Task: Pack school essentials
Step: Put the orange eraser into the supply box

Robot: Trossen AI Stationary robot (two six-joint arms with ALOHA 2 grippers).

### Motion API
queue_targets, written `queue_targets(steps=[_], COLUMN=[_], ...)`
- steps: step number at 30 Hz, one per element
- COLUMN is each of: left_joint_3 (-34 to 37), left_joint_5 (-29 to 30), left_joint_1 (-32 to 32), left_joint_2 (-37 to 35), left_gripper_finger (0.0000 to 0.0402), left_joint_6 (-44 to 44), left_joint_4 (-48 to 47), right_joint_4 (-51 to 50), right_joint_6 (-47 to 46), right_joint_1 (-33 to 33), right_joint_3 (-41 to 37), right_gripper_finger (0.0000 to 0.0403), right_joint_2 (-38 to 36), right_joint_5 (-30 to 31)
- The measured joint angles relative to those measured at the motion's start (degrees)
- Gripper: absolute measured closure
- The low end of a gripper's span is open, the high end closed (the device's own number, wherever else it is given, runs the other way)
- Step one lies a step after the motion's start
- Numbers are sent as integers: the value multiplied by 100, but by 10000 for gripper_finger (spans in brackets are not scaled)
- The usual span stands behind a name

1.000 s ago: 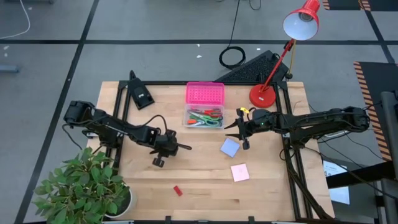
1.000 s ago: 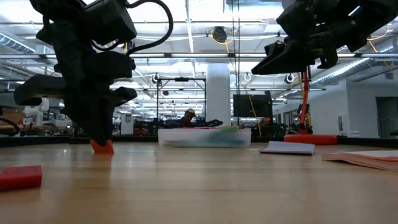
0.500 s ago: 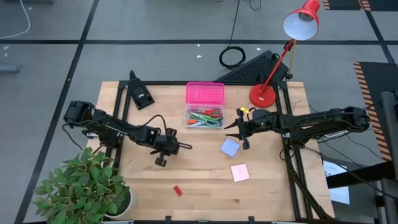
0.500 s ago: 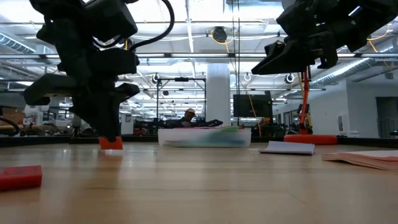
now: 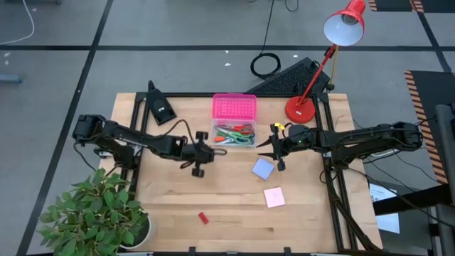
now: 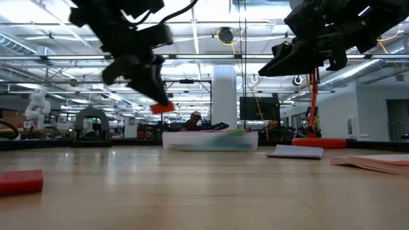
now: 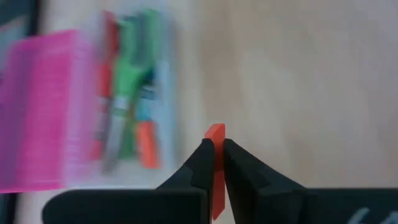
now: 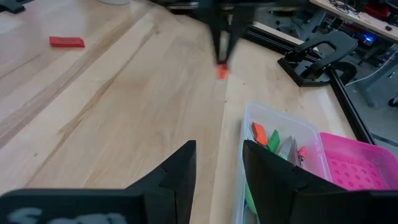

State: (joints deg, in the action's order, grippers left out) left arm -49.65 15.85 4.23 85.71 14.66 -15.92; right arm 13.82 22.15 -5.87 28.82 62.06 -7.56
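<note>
Left gripper (image 7: 215,163) is raised above the counter (image 5: 234,213) just beside the clear box (image 5: 232,134), fingers clamped on a small orange-red eraser (image 7: 215,133). The box holds scissors and pens; its pink lid (image 5: 234,107) lies alongside. Right gripper (image 5: 274,151) hovers near the blue notepad (image 5: 263,168), fingers apart — pink notepad (image 5: 274,197), a second red eraser (image 5: 203,217), red lamp (image 5: 313,64) and potted plant (image 5: 96,213) stand clear; no legible writing.

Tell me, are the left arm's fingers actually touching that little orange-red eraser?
Touching. The left wrist view shows the two dark fingers pressed against both sides of the eraser, with no gap between them.
</note>
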Motion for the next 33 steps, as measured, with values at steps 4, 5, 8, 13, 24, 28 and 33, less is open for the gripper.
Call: queue_targets(steps=[4,5,8,13,24,28,33], left_joint_3=[-287,-333,-404,-408,-404,-401,-401], left_joint_5=[93,93,95,97,276,277,273], left_joint_1=[-439,-555,-870,-1264,-1397,-1397,-1391], left_joint_2=[0,0,64,428,1236,1277,1272], left_gripper_finger=[372,372,372,372,371,371,371], left_joint_6=[225,277,413,472,474,336,171], left_joint_4=[146,204,517,1070,1668,1599,1499], right_joint_4=[0,-2,0,-2,0,6,7], right_joint_6=[0,0,0,-1,-42,-42,-42], right_joint_1=[0,0,-1,-2,-4,-4,-4], right_joint_3=[0,0,0,0,0,0,0], right_gripper_finger=[277,277,277,277,277,277,277], right_joint_2=[0,0,0,0,0,-1,0], right_joint_5=[1,1,2,16,328,329,331])
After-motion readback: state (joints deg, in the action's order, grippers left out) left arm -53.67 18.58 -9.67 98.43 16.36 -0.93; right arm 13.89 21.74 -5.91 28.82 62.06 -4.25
